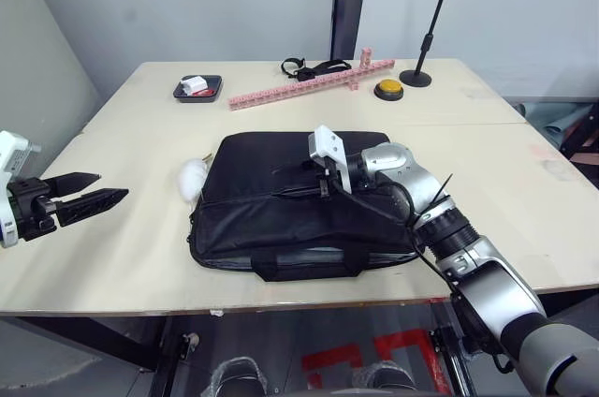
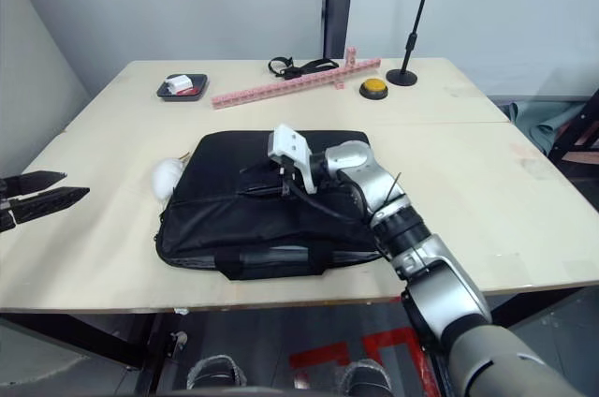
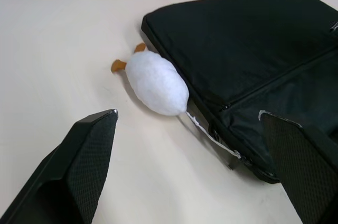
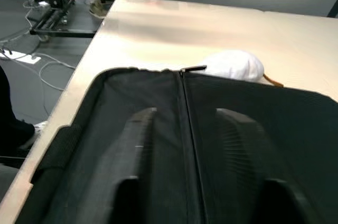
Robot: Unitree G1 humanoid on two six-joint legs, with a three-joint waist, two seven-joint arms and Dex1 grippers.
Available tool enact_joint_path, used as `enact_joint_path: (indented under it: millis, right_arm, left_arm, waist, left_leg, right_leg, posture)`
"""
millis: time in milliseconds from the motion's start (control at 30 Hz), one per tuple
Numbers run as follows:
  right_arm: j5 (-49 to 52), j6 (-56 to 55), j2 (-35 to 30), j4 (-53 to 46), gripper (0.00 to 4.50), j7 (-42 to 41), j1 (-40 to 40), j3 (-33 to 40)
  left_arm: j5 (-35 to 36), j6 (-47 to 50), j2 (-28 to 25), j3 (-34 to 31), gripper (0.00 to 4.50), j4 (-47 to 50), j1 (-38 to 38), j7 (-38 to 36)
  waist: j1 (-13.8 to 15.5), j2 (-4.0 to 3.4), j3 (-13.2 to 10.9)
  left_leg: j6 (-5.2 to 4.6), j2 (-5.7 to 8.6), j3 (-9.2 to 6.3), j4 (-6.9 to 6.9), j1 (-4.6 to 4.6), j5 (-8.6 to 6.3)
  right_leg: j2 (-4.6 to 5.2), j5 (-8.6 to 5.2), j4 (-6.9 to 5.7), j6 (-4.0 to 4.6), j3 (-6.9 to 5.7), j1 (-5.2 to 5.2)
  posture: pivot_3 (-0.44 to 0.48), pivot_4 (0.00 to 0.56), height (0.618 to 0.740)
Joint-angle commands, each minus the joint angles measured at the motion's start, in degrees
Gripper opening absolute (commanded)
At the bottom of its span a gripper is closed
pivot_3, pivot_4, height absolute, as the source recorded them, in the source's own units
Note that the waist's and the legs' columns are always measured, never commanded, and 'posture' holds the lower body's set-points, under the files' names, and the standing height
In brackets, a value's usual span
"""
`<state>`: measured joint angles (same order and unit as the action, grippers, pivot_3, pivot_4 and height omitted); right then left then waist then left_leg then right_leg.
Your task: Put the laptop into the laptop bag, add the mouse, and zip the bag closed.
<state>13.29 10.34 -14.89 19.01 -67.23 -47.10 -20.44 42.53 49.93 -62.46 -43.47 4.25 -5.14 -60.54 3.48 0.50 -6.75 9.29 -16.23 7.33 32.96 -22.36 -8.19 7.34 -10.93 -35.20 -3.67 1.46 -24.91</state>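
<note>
Bag (image 1: 299,205) flat mid-desk, right gripper (image 4: 182,123) held above zipper, jaws slightly apart, gripping nothing visible. Left gripper (image 1: 89,193) off bag's left side, jaws wide, empty. Risk: zipper pull slipping, fabric snagging. White lump (image 3: 157,82) touching bag's left edge, possibly obstructing. Tray (image 1: 197,89), pink bar (image 1: 309,83) well behind.

The black laptop bag (image 1: 299,200) lies flat on the table, handles toward the near edge.

One bag (image 1: 281,205), one white plush (image 1: 193,178), one black tray (image 1: 198,89), one pink block strip (image 1: 309,84), one yellow button (image 1: 388,90), one black stand (image 1: 430,27), one strap bundle (image 1: 314,67), one worktop (image 1: 140,247).
</note>
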Motion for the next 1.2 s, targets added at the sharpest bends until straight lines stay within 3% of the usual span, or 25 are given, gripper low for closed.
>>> enact_joint_path:
  millis: [33,100,300,500,800,1200]
  right_arm:
    - [-2.7,-4.2,0.9,2.1,0.54,-0.2,-0.3,-0.7]
    - [-3.8,-5.1,1.3,4.4,0.02,0.1,0.2,-1.0]
    - [-7.5,-6.8,1.7,12.4,0.02,0.4,1.5,-1.7]
    - [-9.6,-9.3,2.3,15.1,0.02,0.1,4.8,-2.7]
    - [-10.2,-8.8,2.2,14.2,0.02,0.6,6.6,-1.9]
    - [-10.3,-6.6,1.4,11.8,0.02,1.0,6.9,-1.1]
  left_arm:
    - [0.2,0.0,0.0,-2.9,4.5,1.6,-0.1,0.2]
    - [0.0,-0.1,0.0,-2.9,4.5,1.6,-0.3,0.2]
    - [-0.6,-1.0,0.2,0.0,4.5,1.0,1.4,1.0]
    - [-3.8,-4.0,4.4,10.8,4.5,-6.4,12.7,6.4]
    - [-11.4,-10.5,13.0,23.2,4.5,-18.9,26.0,10.6]
    - [-20.2,-17.9,21.4,32.3,4.5,-37.7,38.0,11.8]
  waist:
    - [-0.1,0.01,0.0]
    - [-0.2,0.02,0.0]
    - [-0.5,0.15,0.2]
    - [0.2,0.08,1.0]
    - [0.1,0.27,1.9]
    - [0.3,0.25,1.9]
  left_leg:
    - [0.0,0.0,0.0,0.0,0.02,0.0]
    - [-0.01,0.0,0.0,0.0,0.02,0.01]
    - [-0.02,0.0,0.0,0.01,0.08,0.02]
    - [0.14,0.0,-0.04,0.03,0.55,-0.1]
    - [0.16,0.01,-0.16,0.12,0.6,-0.1]
    - [0.18,0.01,-0.24,0.1,0.56,-0.11]
  right_leg:
    - [0.0,0.0,-0.01,0.0,0.0,0.02]
    - [0.0,0.0,-0.01,0.0,0.0,0.03]
    - [0.0,0.0,-0.02,0.01,0.0,0.08]
    - [0.03,-0.06,-0.13,0.17,0.0,0.53]
    - [0.01,-0.05,-0.08,0.19,-0.07,0.8]
    - [0.01,-0.05,0.05,0.19,-0.17,0.85]
  posture:
    - [0.0,0.15,0.74]
    - [0.0,0.15,0.74]
    - [0.0,0.15,0.74]
    - [0.0,0.15,0.74]
    - [0.0,0.15,0.74]
    - [0.0,0.15,0.74]
